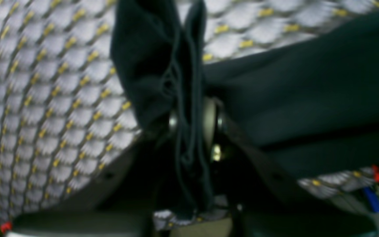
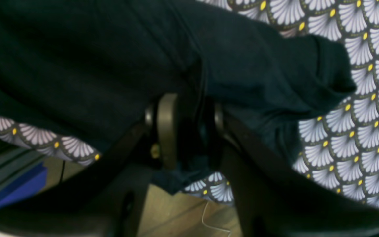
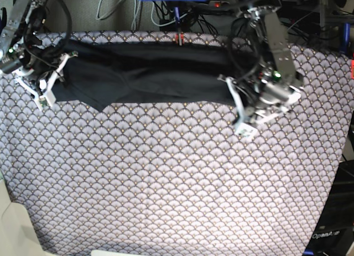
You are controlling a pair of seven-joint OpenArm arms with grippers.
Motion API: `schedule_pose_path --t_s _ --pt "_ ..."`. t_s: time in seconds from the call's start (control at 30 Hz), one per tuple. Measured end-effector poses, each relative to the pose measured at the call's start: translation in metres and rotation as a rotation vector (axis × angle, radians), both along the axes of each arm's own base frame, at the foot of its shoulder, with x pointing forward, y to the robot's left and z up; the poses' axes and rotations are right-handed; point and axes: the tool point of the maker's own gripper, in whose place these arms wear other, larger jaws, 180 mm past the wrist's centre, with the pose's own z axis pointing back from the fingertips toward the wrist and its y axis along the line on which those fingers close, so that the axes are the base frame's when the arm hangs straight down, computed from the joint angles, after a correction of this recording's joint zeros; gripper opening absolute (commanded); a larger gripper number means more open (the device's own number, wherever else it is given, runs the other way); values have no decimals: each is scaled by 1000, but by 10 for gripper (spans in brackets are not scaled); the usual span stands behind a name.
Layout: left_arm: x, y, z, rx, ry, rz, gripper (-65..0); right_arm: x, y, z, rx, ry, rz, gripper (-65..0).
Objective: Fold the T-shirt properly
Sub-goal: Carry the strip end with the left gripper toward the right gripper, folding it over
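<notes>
Plain black short-sleeved cotton T-shirt (image 3: 149, 73) lying as a long, narrow band across the far part of the table, on the grey-white scallop-patterned tablecloth with small yellow dots (image 3: 177, 178), close to its far edge. One end of the band lies at the right gripper (image 3: 52, 82), on the left of the base view; the other end lies at the left gripper (image 3: 243, 109), on the right of that view. Left wrist view: the left gripper (image 1: 192, 125) is clenched on a bunched, gathered fold of the T-shirt (image 1: 308, 85), which rises between its jaws. Right wrist view: the right gripper (image 2: 189, 121) grasps a thicker fold of the T-shirt (image 2: 77, 65) near a sleeve hem, with dark cloth filling the gap between its jaws.
</notes>
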Motion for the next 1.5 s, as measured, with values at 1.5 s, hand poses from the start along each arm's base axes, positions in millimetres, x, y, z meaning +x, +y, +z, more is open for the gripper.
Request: schedule_pose_path --t_s 1.5 --pt "-45 -183 27 -437 -8 -147 -650 0 -1 0 -3 0 1 -489"
